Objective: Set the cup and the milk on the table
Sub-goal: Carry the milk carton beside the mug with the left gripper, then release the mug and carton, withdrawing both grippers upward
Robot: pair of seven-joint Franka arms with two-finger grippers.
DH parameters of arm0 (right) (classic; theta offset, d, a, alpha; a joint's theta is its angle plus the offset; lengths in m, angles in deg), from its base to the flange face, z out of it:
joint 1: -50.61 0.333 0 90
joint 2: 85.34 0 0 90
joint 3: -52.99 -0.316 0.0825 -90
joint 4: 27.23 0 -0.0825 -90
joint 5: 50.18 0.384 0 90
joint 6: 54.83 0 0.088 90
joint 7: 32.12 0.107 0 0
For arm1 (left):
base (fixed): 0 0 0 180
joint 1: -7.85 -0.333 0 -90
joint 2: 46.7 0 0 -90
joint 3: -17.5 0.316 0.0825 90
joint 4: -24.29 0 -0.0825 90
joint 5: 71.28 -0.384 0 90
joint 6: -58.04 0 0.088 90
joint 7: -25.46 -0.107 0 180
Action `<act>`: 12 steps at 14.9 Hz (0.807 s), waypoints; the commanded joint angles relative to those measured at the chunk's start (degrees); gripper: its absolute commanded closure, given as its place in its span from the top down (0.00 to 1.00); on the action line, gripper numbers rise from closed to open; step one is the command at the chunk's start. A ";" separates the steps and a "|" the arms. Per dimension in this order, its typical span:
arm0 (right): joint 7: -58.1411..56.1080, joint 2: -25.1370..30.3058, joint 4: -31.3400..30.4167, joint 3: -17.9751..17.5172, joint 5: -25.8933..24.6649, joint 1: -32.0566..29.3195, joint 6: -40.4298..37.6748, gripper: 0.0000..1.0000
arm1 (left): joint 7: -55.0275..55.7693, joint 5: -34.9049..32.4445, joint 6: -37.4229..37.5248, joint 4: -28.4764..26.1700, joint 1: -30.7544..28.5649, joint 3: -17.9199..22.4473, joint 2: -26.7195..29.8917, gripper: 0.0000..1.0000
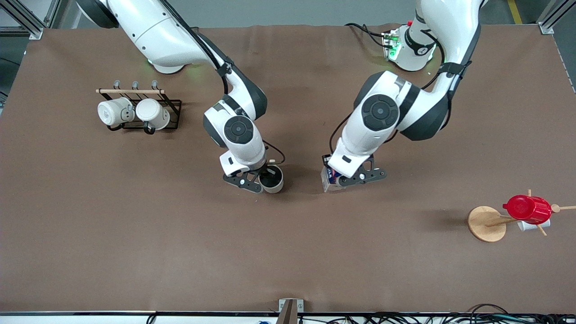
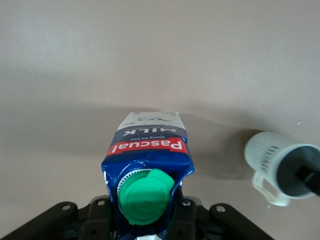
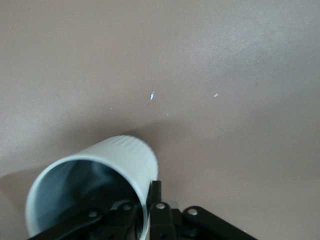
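The cream cup (image 1: 273, 179) with its dark inside stands upright at the middle of the brown table (image 1: 288, 252). My right gripper (image 1: 264, 176) is shut on the cup's rim wall, one finger inside and one outside; the right wrist view shows the cup (image 3: 107, 170) in the gripper (image 3: 148, 200). The milk (image 1: 331, 181), a blue carton with a green cap (image 2: 145, 196), sits beside the cup toward the left arm's end. My left gripper (image 1: 338, 179) is shut on the carton's top (image 2: 150, 155). I cannot tell whether either object rests on the table. The cup also shows in the left wrist view (image 2: 272, 157).
A black wire rack (image 1: 173, 110) holding two white mugs (image 1: 135, 112) stands toward the right arm's end. A wooden mug tree (image 1: 486, 223) with a red cup (image 1: 527, 209) stands toward the left arm's end, nearer the front camera.
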 commanded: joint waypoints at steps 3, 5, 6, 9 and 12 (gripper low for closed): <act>0.53 0.91 -0.49 -0.11 -1.50 -0.10 -0.17 1.00 | 7.75 -0.33 0.99 7.99 4.49 0.25 -5.62 0.37; -0.08 1.35 -0.49 -0.11 -1.50 -0.54 -0.34 1.00 | 9.25 -0.33 0.46 9.04 5.46 0.25 -7.12 0.37; -0.26 2.92 -0.49 -0.11 -1.42 -1.06 -1.91 1.00 | 9.87 -0.42 0.11 9.83 6.42 0.25 -8.08 0.37; -9.79 11.43 -0.31 -0.46 -0.54 -6.32 -13.49 1.00 | 10.22 -0.50 -0.24 13.08 8.18 0.34 -10.55 0.37; -24.72 19.87 -0.22 -0.46 5.42 -15.18 -22.20 1.00 | 10.31 -0.51 -0.42 13.35 9.76 0.77 -11.34 0.37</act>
